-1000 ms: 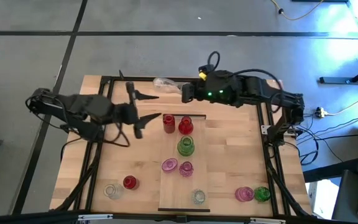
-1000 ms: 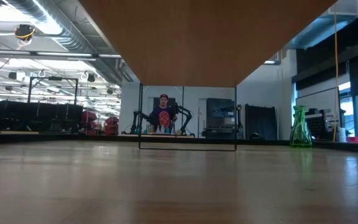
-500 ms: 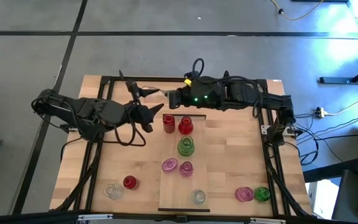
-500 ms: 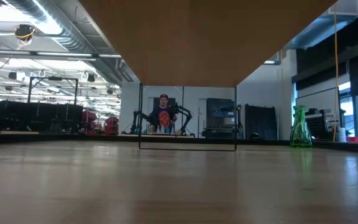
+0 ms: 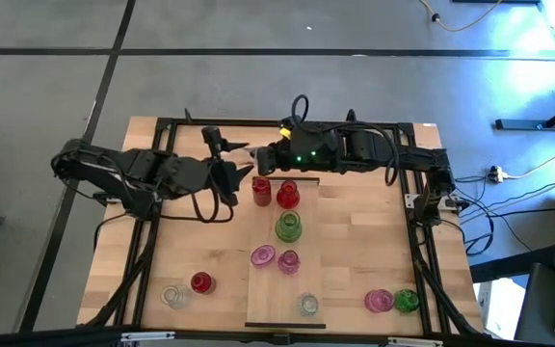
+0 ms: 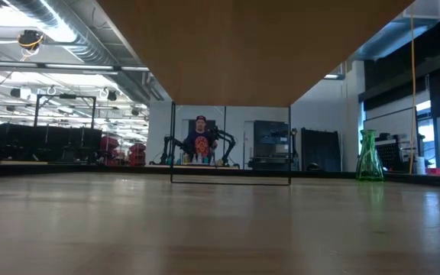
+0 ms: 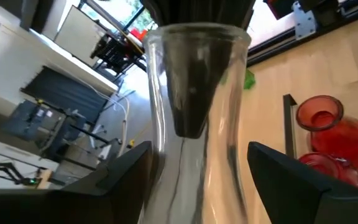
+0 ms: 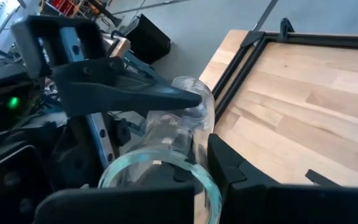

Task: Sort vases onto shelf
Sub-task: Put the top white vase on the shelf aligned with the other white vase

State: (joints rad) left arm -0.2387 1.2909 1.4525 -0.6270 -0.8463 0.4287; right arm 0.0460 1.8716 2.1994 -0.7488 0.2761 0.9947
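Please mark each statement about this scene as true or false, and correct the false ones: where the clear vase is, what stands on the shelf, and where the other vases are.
1. A clear vase is between the two claws, at the far end of the shelf. True.
2. The left claw is open around this vase. True.
3. Only green vases stand on the shelf. False: two red vases, a green vase, two pink ones and a clear one stand there.
4. No vase remains beside the shelf. False: a red vase and others stand on the tabletop.
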